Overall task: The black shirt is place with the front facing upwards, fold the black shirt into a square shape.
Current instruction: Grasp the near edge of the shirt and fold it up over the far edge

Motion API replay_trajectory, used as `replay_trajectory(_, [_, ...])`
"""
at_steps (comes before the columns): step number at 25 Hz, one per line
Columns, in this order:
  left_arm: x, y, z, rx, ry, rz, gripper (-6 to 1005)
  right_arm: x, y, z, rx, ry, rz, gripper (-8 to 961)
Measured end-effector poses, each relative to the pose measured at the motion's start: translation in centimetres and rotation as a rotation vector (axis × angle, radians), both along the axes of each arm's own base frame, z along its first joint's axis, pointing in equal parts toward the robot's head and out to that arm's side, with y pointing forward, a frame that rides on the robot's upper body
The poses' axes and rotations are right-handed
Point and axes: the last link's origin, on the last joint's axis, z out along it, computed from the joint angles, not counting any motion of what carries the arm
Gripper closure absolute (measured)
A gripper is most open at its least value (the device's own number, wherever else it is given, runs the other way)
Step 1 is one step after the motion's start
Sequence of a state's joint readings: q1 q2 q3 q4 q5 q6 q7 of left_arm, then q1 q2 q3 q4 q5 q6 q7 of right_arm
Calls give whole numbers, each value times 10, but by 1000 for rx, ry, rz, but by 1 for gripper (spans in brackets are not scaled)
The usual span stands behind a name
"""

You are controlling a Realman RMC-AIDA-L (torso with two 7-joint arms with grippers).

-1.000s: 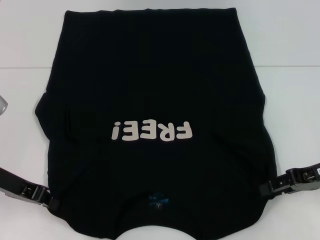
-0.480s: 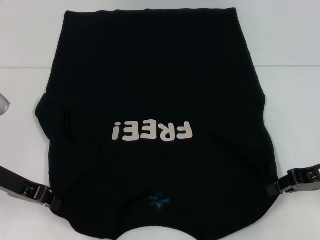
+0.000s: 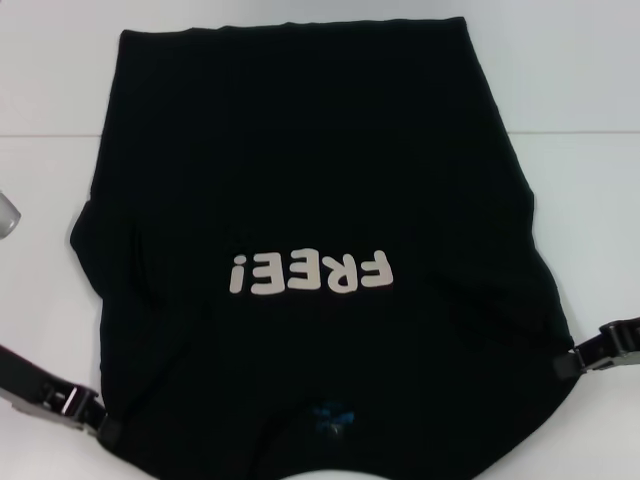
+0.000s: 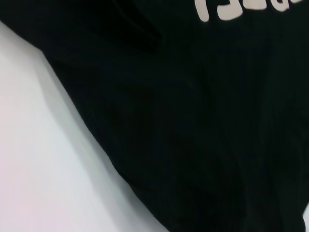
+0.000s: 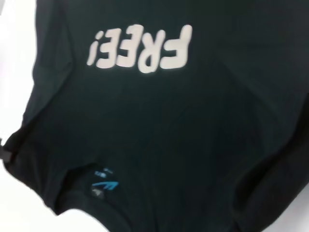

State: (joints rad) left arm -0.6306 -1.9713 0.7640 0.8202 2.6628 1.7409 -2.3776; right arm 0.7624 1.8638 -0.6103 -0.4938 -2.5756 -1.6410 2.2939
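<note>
The black shirt (image 3: 300,180) lies front up on the white table, its collar end nearest me and its hem at the far end. Pale "FREE!" lettering (image 3: 310,273) reads upside down, and a small blue neck label (image 3: 330,418) shows by the collar. My left gripper (image 3: 108,428) grips the near left shoulder corner. My right gripper (image 3: 566,365) grips the near right shoulder corner, and the cloth is drawn wide between them. Black cloth (image 4: 193,121) fills the left wrist view. In the right wrist view the shirt (image 5: 169,121) shows its lettering (image 5: 140,48) and label (image 5: 104,186).
The white table (image 3: 580,150) shows bare on both sides of the shirt, with a faint seam running across it at the far end. A small greyish object (image 3: 5,212) sits at the left edge of the head view.
Both grippers have moved only slightly, and the right one has closed on its shoulder corner. The shirt's near end has spread wider, and the lettering and label have shifted slightly toward me.
</note>
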Motion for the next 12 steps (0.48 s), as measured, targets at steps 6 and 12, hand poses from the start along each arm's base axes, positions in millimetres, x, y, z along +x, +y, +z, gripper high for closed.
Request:
replay_trajectory(6, [3,-20,0,-154,-71,15,963,-4,-16,17,-113,20,78,888])
replay_trajectory(12, [11,-46,-1,-342,-170,-3,964,-2,-44,16,-275,56,161,877])
